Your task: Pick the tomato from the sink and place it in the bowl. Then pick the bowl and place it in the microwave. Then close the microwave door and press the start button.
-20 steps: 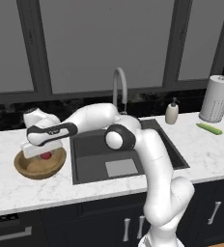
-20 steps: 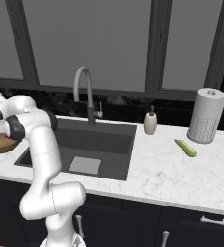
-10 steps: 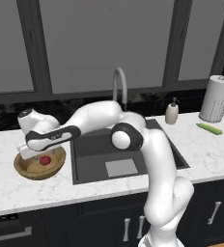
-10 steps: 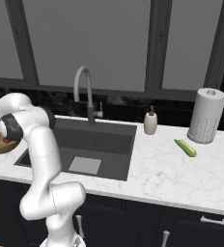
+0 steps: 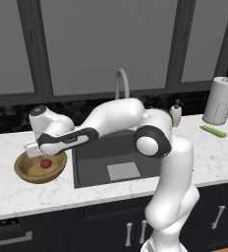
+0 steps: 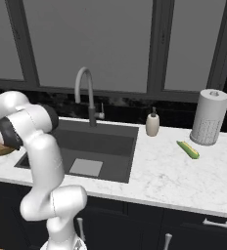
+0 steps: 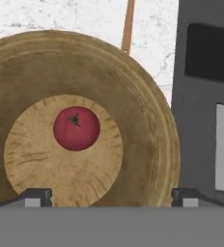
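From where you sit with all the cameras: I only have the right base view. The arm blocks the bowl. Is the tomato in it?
Observer: Yes. In the hand view the tomato rests on the flat bottom of the bowl, a little off centre.
Operator: Is the gripper holding it?
Observer: No. The gripper is open above the bowl, its fingertips wide apart and clear of the tomato.
Operator: Where does the bowl stand?
Observer: In the left base view it sits on the marble counter just left of the sink.
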Motion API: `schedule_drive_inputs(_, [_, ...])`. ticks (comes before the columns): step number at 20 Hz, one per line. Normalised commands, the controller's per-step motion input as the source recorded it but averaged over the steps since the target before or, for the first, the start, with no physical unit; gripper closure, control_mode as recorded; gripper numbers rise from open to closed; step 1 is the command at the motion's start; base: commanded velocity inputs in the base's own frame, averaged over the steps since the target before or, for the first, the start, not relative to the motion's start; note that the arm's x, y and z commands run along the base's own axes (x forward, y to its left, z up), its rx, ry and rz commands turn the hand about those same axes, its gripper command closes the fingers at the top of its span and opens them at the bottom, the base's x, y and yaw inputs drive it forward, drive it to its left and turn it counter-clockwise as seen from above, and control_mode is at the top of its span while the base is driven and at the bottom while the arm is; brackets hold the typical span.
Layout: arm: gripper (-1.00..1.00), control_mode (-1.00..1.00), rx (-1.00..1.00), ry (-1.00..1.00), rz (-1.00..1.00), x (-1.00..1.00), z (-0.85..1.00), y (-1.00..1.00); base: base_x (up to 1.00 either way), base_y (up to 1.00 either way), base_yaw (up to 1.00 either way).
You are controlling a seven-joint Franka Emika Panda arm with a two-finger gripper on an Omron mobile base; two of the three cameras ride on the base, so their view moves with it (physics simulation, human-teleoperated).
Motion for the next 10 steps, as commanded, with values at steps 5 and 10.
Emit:
schedule_drive_inputs(5, [-1.00,-1.00,0.21,0.01,-0.02,-0.06,0.40,-0.58,0.00,0.00,0.00])
schedule_drive_inputs(10, [-1.00,-1.00,0.18,0.08,0.00,0.00,0.03,-0.40,0.00,0.00,0.00])
